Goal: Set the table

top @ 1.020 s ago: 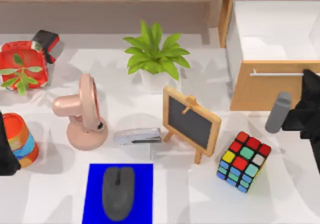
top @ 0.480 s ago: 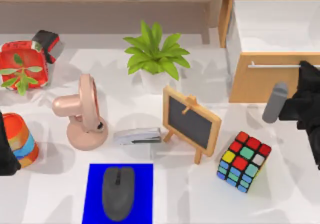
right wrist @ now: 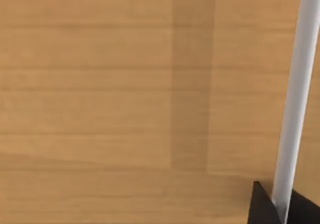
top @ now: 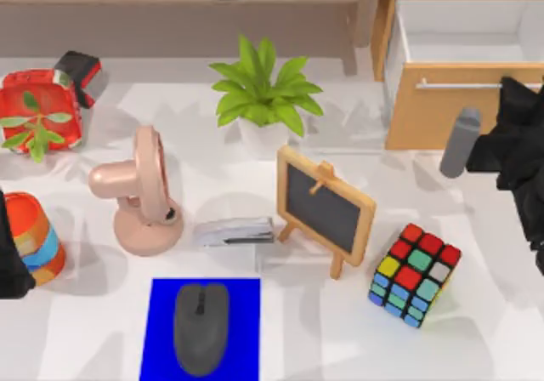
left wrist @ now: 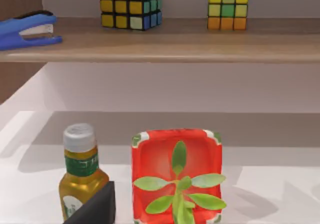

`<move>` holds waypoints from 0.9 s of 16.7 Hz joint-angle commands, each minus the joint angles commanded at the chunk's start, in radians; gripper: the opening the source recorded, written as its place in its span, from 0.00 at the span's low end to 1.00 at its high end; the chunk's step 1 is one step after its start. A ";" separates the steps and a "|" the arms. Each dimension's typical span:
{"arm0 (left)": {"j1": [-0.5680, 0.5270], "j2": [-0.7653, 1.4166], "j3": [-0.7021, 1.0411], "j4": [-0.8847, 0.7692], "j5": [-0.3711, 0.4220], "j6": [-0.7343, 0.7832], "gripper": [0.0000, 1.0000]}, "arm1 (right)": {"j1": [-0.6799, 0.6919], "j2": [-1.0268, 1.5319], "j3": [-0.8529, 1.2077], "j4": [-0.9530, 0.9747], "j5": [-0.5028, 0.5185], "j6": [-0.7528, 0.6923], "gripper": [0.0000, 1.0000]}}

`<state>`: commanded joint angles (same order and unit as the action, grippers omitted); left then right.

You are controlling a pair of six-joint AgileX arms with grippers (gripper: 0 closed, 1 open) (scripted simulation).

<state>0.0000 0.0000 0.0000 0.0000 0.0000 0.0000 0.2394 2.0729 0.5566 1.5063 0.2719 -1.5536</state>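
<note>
The white table point(top: 476, 313) carries many small objects. At its back right stands a light-wood drawer cabinet point(top: 442, 117) with its white-lined drawer partly open. My right gripper point(top: 512, 88) is at the right end of the silver drawer handle point(top: 459, 84). In the right wrist view the handle point(right wrist: 295, 84) runs across the wooden drawer front point(right wrist: 125, 94), and the black fingertips point(right wrist: 260, 206) of my right gripper point(right wrist: 282, 206) sit on either side of it, shut on it. My left gripper point(top: 8, 258) is parked at the table's left edge.
A pink desk fan point(top: 140, 194), potted plant point(top: 263, 96), small chalkboard easel point(top: 327, 207), colour cube point(top: 414, 273), grey stapler point(top: 234, 230) and a mouse point(top: 201, 326) on a blue mat point(top: 161, 347) fill the middle. A red planter point(top: 38, 113) and striped cup point(top: 34, 236) stand at left.
The drawer front has slid back towards the cabinet, leaving less of the drawer's inside open. My right gripper moved back with the handle. The left arm has not moved.
</note>
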 joint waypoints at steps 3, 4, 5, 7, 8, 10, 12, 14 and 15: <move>0.000 0.000 0.000 0.000 0.000 0.000 1.00 | 0.003 -0.002 -0.003 -0.001 0.002 0.003 0.00; 0.000 0.000 0.000 0.000 0.000 0.000 1.00 | 0.002 0.002 0.006 -0.006 0.001 0.002 0.00; 0.000 0.000 0.000 0.000 0.000 0.000 1.00 | -0.001 0.008 0.020 -0.014 -0.002 0.002 0.00; 0.000 0.000 0.000 0.000 0.000 0.000 1.00 | -0.007 0.022 0.055 -0.035 -0.008 0.002 0.00; 0.000 0.000 0.000 0.000 0.000 0.000 1.00 | -0.010 0.028 0.072 -0.045 -0.011 0.002 0.00; 0.000 0.000 0.000 0.000 0.000 0.000 1.00 | -0.015 0.041 0.104 -0.064 -0.017 0.002 0.00; 0.000 0.000 0.000 0.000 0.000 0.000 1.00 | -0.021 0.054 0.136 -0.083 -0.022 0.001 0.00; 0.000 0.000 0.000 0.000 0.000 0.000 1.00 | -0.027 0.066 0.167 -0.102 -0.027 0.001 0.00; 0.000 0.000 0.000 0.000 0.000 0.000 1.00 | -0.029 0.073 0.183 -0.111 -0.030 0.001 0.00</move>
<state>0.0000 0.0000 0.0000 0.0000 0.0000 0.0000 0.2099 2.1458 0.7396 1.3955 0.2419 -1.5529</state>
